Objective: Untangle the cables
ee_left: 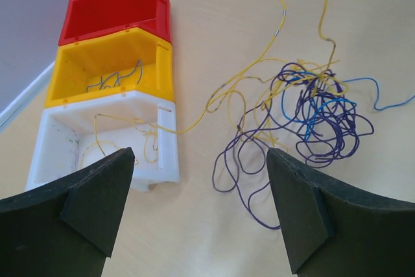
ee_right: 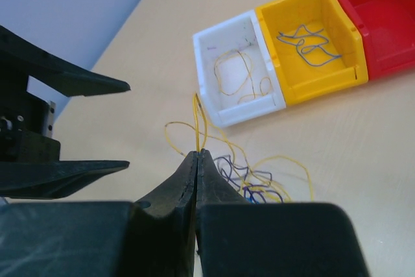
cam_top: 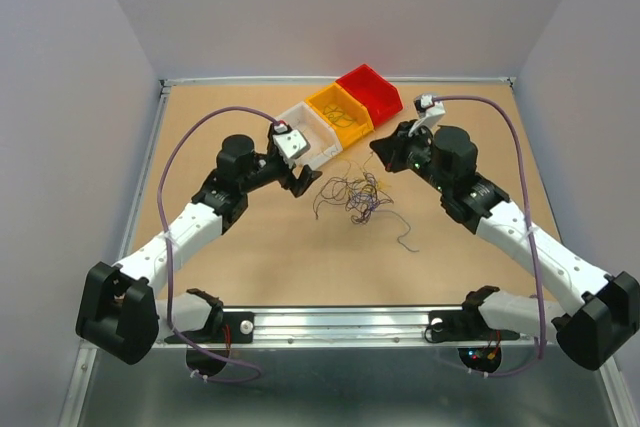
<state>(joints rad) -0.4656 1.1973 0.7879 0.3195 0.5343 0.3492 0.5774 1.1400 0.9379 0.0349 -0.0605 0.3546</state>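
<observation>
Seen from above, the cables [cam_top: 355, 192] sit heaped mid-tabletop [cam_top: 250, 257] between both arms. At the left wrist, the left claw [ee_left: 199, 157] gapes, released, with the tangle ahead and to its right. At the right wrist, the right claw [ee_right: 198, 157] is clenched on a yellow cable [ee_right: 198, 118] rising straight from its tip.

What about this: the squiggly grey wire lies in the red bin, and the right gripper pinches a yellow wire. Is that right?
Not quite. The squiggly grey wire lies in the yellow bin, not the red bin, as the right wrist view shows. The right gripper does pinch a yellow wire.
</observation>
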